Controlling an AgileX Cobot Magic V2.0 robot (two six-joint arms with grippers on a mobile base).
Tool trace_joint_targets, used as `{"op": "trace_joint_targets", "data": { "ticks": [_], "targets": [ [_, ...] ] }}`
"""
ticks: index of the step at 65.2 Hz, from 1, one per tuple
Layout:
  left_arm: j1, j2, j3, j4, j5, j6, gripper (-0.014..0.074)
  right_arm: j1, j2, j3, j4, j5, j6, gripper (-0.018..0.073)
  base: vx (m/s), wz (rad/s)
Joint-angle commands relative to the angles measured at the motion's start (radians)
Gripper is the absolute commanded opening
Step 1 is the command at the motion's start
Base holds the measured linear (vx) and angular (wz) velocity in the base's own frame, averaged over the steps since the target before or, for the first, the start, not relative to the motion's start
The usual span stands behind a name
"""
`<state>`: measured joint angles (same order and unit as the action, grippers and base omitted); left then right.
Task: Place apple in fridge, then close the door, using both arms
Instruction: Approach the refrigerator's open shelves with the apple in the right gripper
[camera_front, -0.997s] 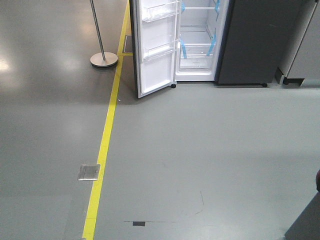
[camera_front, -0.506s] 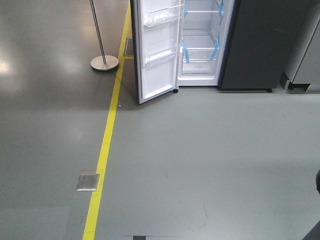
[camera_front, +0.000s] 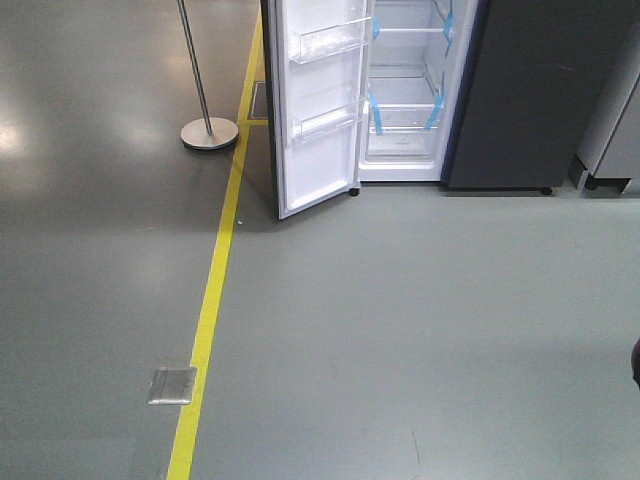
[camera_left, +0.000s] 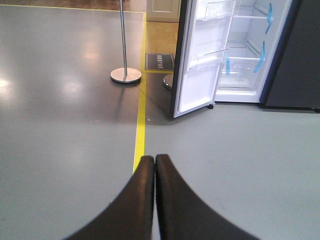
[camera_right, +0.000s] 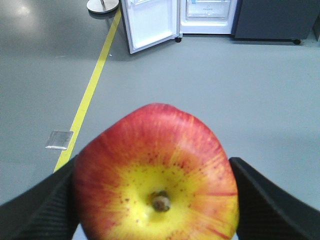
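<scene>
Apple (camera_right: 157, 175) is seen in the right wrist view clamped between the black fingers (camera_right: 40, 207) of the right gripper (camera_right: 156, 200), stem end toward the lens, well apart from the fridge (camera_right: 207, 15), whose door (camera_right: 150, 22) is swung open beyond a yellow floor line (camera_right: 87, 97). In the left wrist view the left gripper (camera_left: 155, 167) is shown with fingers pressed together, tip against tip, a pole stand (camera_left: 125, 75) left of the line. In the front view blue tape (camera_front: 376, 115) is seen inside the open fridge, and a metal floor plate (camera_front: 172, 385) just beside the line.

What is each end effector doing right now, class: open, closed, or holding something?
Left end effector: closed, holding nothing.
Right end effector: closed on the apple.
</scene>
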<state>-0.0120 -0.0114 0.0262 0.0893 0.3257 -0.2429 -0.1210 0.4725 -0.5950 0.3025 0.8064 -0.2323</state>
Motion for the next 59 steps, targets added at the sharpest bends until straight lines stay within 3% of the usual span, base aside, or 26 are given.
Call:
{"op": "trace_joint_targets", "data": {
  "ticks": [1,59],
  "targets": [
    [-0.001,-0.014,0.020,-0.003,-0.073,-0.006,-0.0005,-0.003,0.005,-0.029,0.017,-0.067,-0.002,0.0085,0.15,-0.01],
    [-0.001,-0.014,0.020,-0.003,-0.073,-0.006,-0.0005,-0.003,0.005,-0.029,0.017,-0.067,-0.002,0.0085,0.14,-0.05]
  ]
}}
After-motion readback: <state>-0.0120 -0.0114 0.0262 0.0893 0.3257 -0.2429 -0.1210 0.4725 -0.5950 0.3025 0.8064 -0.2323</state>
